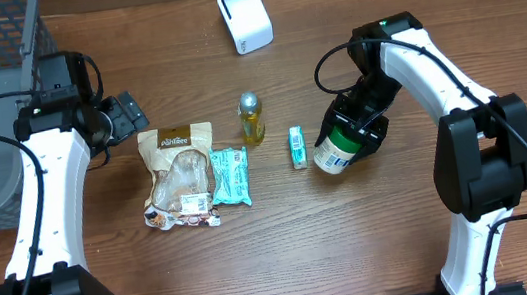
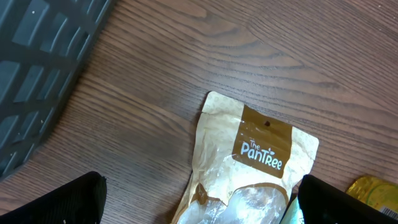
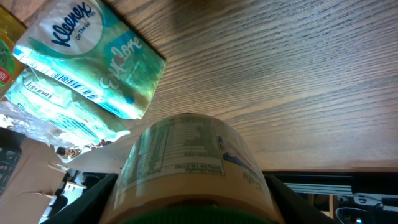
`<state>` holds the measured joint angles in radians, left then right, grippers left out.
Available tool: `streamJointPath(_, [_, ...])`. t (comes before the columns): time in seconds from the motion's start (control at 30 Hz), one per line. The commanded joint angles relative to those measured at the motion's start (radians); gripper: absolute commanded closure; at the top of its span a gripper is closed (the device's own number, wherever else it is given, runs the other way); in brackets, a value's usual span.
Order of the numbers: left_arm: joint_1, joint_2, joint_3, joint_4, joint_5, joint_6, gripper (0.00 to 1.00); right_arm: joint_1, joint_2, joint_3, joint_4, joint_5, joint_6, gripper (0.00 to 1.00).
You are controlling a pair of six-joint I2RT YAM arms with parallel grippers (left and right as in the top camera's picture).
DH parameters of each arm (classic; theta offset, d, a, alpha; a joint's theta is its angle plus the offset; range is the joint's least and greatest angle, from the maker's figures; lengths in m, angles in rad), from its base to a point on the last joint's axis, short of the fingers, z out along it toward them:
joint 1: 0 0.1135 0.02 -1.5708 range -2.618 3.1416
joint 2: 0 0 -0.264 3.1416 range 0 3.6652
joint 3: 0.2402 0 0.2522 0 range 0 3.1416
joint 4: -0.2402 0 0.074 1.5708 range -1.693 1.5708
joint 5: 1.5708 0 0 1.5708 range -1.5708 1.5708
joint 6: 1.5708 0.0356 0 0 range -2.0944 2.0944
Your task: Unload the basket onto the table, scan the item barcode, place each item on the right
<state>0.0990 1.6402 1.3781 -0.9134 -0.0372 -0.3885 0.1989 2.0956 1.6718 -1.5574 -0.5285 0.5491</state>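
right arm bends down over the table's [image 1: 406, 241] right half, its tool [image 1: 348, 137] clamped halfway closed around a tilted green-lidded jar [image 1: 333, 154] near a small teal pack [image 1: 297, 147]. left tool [image 1: 135, 118] hangs wide open, holding nothing, over a pantree pouch [image 2: 261, 155]. bare wood separates jar and white scanner [image 1: 245, 17]. the barcode cannot be made out.

Green-lidded jar [image 1: 331, 154], white printed label, lying tilted
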Motion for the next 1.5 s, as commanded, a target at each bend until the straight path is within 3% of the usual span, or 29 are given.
streamJointPath(0.0, [-0.001, -0.011, 0.012, 0.002, 0.005, 0.008, 0.00, 0.005, -0.035, 0.025, -0.013, -0.035, -0.007, 0.84])
streamJointPath(0.2, [-0.001, -0.011, 0.012, 0.002, 0.005, 0.008, 0.00, 0.037, -0.035, 0.025, -0.040, -0.092, -0.008, 0.84])
streamJointPath(0.4, [-0.001, -0.011, 0.012, 0.002, 0.005, 0.008, 0.01, 0.087, -0.035, 0.025, -0.042, -0.183, -0.134, 0.87])
streamJointPath(1.47, [-0.001, -0.011, 0.012, 0.002, 0.005, 0.008, 0.01, 0.138, -0.035, 0.025, -0.043, -0.184, -0.135, 0.88])
